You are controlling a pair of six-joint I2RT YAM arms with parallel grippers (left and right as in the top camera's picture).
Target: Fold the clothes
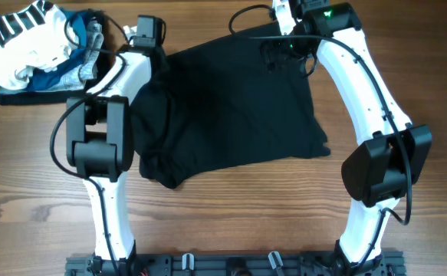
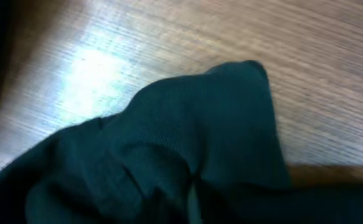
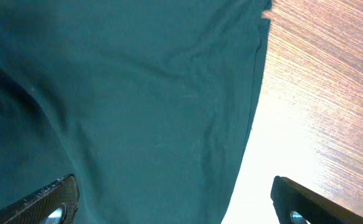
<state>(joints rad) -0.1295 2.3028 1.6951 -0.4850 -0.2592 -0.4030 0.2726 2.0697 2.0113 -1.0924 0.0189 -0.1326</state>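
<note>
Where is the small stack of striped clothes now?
In the overhead view, the small stack lies top left on the table, left of the black garment.

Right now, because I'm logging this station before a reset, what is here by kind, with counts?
Large plain black fabric garment: 1
Heap of white-striped, blue and grey clothes: 1 (pieces within cannot be counted)
White-and-black left robot arm and right robot arm: 2
Total: 4
</note>
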